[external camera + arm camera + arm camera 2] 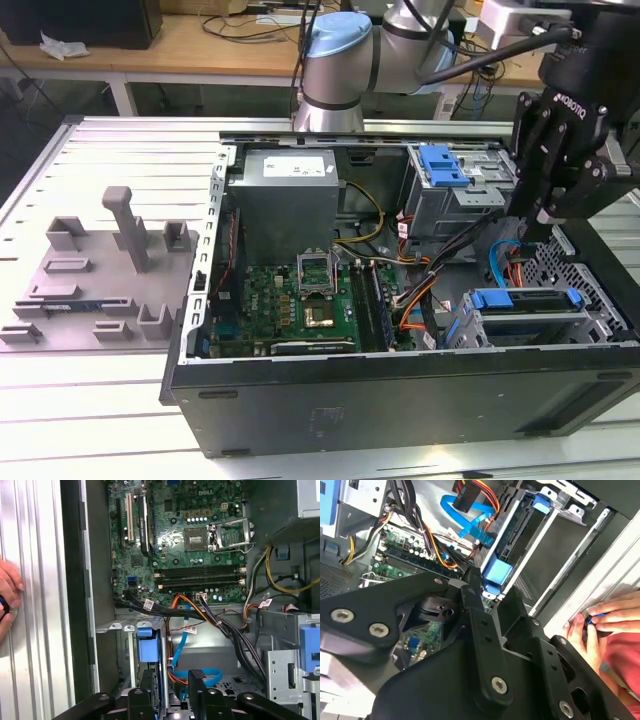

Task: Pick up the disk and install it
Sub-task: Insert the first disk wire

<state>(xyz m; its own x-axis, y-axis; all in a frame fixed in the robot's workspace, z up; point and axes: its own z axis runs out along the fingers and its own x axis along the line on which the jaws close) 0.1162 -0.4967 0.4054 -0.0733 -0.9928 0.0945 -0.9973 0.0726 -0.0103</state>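
The disk (525, 300), framed by its bright blue carrier bracket, sits in the lower drive cage at the exterior view's right of the open computer case. In both wrist views its blue end tab (497, 572) (147, 645) shows edge-on in the metal cage. My black gripper (537, 225) hangs just above and behind that cage. Its fingers (200, 687) stand apart on either side of a gap over the cage, and nothing is between them. My gripper (490, 597) (170, 692) is partly open and close to the disk's tab.
A blue latch piece (443, 165) tops the upper drive cage. Blue and orange cables (505, 262) run beside the disk. The motherboard (300, 300) and power supply (290, 190) lie further in. A person's hand (600, 620) (7, 592) rests outside the case wall. A grey fixture (110, 270) sits left.
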